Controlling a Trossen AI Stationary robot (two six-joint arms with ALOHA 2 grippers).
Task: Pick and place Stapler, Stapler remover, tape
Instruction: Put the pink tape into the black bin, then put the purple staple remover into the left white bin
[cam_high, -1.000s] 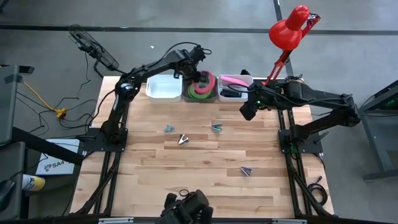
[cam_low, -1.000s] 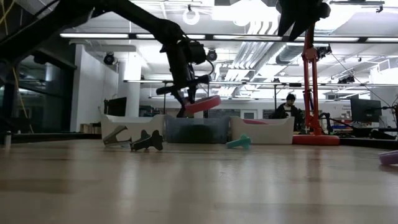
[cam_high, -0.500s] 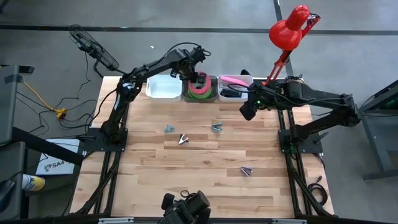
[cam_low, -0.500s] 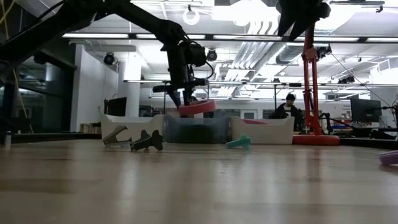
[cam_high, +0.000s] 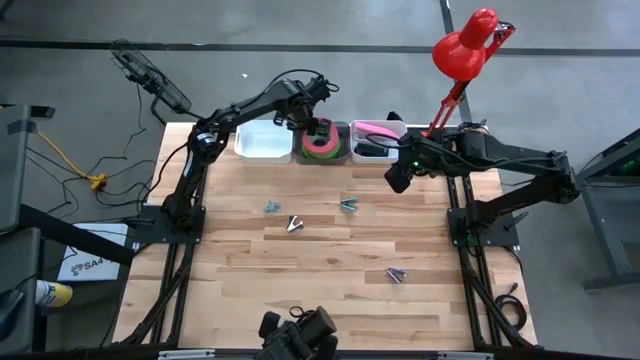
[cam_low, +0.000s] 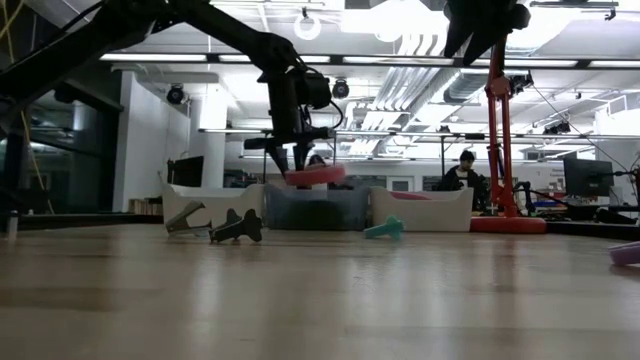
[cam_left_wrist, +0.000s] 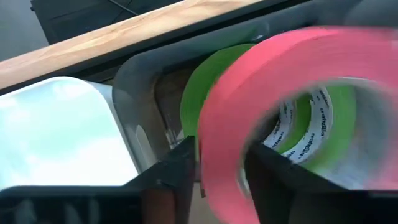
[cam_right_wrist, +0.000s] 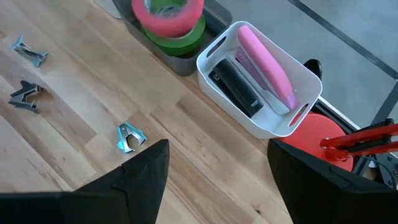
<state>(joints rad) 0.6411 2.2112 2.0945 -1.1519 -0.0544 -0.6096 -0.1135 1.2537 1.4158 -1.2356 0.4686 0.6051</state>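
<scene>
My left gripper (cam_high: 316, 124) (cam_low: 298, 152) is over the grey middle bin (cam_high: 322, 157) at the table's far edge, shut on the pink tape roll (cam_low: 315, 174) (cam_left_wrist: 249, 74). The roll is nearly level, just above the bin's rim. Two green tape rolls (cam_left_wrist: 199, 93) (cam_right_wrist: 177, 38) lie stacked in that bin below it. My right gripper (cam_high: 398, 178) (cam_right_wrist: 217, 180) hovers open over the table near the white right-hand bin (cam_high: 375, 155), touching nothing. A pink stapler (cam_right_wrist: 264, 62) and a black stapler (cam_right_wrist: 236, 84) lie in that bin. Several staple removers (cam_high: 293, 224) lie on the wood. My left gripper pinches the pink roll's wall (cam_left_wrist: 217, 155), one finger (cam_left_wrist: 273, 180) inside the open centre and one (cam_left_wrist: 171, 180) outside. The fingers come from above, pointing down. The roll hangs nearly level below them, over the green rolls; whether it touches them cannot be told.
An empty white bin (cam_high: 262, 140) stands left of the grey one. Staple removers lie at mid-table (cam_high: 272, 207) (cam_high: 348, 205) and nearer (cam_high: 396, 274). A red lamp (cam_high: 465, 50) stands at the far right corner. The near half of the table is mostly bare wood.
My left gripper has come down a little over the grey bin. The pink roll, tilted a second ago, now hangs nearly level and lower, close above the bin's rim. The right arm has kept still.
</scene>
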